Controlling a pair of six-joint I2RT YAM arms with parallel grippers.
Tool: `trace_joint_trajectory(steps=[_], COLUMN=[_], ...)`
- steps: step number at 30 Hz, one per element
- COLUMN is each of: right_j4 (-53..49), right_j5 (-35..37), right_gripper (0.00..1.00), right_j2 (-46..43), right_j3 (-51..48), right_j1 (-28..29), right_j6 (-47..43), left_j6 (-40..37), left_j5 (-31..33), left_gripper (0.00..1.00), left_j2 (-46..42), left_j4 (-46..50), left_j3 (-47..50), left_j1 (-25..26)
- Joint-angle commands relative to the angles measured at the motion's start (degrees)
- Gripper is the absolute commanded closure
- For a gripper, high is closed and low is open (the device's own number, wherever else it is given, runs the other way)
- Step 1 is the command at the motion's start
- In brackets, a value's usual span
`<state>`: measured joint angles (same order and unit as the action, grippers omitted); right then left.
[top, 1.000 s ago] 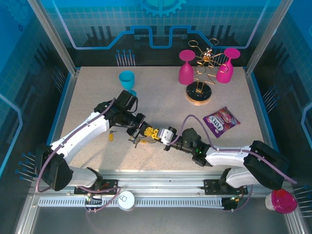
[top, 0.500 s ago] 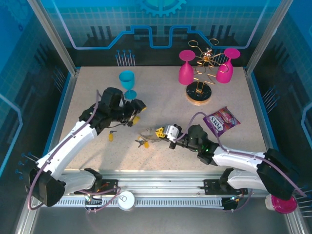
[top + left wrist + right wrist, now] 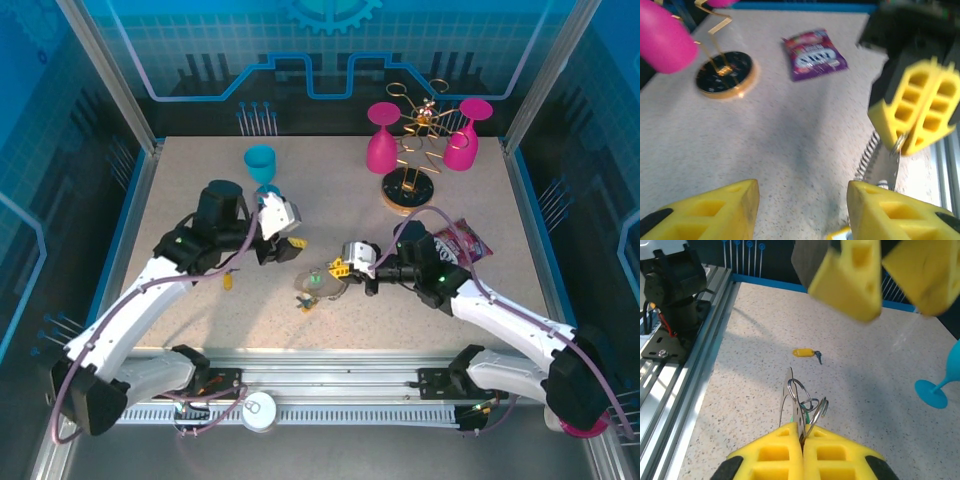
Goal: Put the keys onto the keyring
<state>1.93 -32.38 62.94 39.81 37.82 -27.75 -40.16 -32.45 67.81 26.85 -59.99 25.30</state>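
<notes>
Metal keyring (image 3: 799,396): clenched in my right jaws, steadied for threading.
Left jaws: released.
Yellow key (image 3: 805,353): loose, left on desk (image 3: 330,190).

Yellow key (image 3: 803,353), teal goblet (image 3: 261,163)

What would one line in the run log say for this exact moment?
left tool open, holding nothing | right tool shut on keyring | one yellow key lying loose, off the ring

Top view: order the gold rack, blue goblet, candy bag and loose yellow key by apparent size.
1. Rack
2. Blue goblet
4. Yellow key
Candy bag: the right arm covers part, so its place against the goblet is unsure.
</notes>
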Motion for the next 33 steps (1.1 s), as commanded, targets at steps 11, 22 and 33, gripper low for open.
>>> trace_joint_trajectory(steps=[11, 22, 33], right_j4=[-12.4, -15.0, -11.9], right_j5=[0.2, 3.9, 7.0], right_gripper=[1.0, 1.0, 0.94], right_j2=[0.8, 2.0, 0.7], right_j3=[8.1, 10.2, 9.3], right_j1=[0.6, 2.9, 2.8], right_j6=[-7.9, -10.5, -7.0], left_j6=[-15.6, -15.9, -18.1], left_j5=[-12.6, -14.1, -13.7], left_gripper=[0.55, 0.72, 1.0], left_j2=[7.9, 11.4, 11.8], left_j4=[8.7, 9.6, 12.1], left_j3=[-4.7, -6.9, -7.7], left_j1=[4.8, 6.7, 7.2])
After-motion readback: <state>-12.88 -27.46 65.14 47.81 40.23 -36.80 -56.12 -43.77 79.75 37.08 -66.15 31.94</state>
